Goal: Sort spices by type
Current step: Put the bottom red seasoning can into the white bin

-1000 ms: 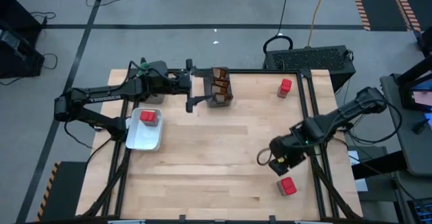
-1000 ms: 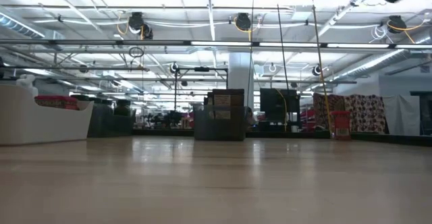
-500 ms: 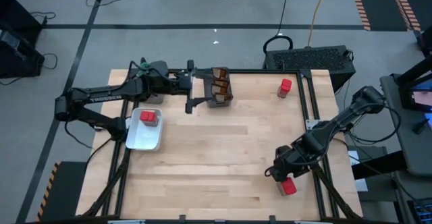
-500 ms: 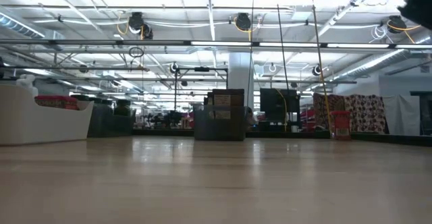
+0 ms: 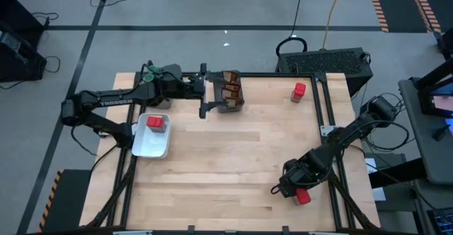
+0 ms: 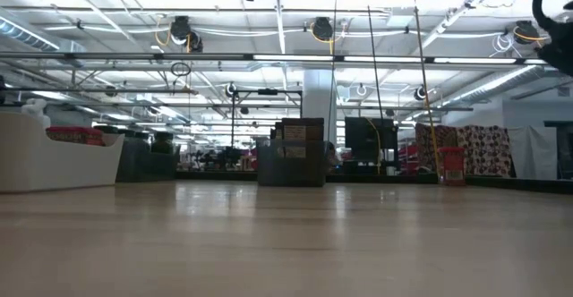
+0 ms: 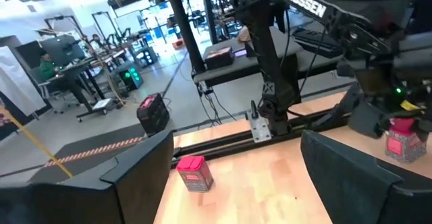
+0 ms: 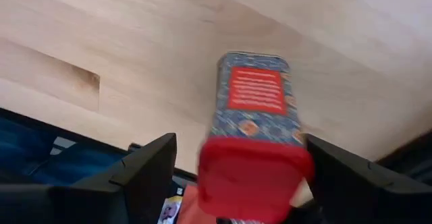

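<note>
right claw [image 5: 284, 190] is down low at the near right part of the desk [image 5: 233, 157], fingers spread wide, and the wrist view shows a red block [image 8: 255, 133] standing upright between the two fingers [image 8: 145, 173], red lid toward the camera, patterned label showing, nothing pinched yet; from above that same block [image 5: 303, 196] peeks out just beside the claw, on the open wood some way in from the desk's edge and the frame rail; left claw [image 5: 204, 92] hangs over the far side of the desk, fingers spread and holding nothing, right next to the dark bin [image 5: 229, 91] that has brown-orange packets [image 5: 229, 88] standing inside; a second red block [image 5: 299, 91] stands upright at the far right corner, well apart from both arms, and the left wrist view picks it up too [image 7: 194, 172], standing alone on the wood near the black rail; a third red block [image 5: 156, 123] sits in the white tray [image 5: 150, 146] on the left edge of the desk, just under the left arm; the low view shows the tray's white wall [image 6: 54, 163] at the left and the bin [image 6: 292, 152] in the middle distance, with the far red block [image 6: 452, 165] small at the right
</note>
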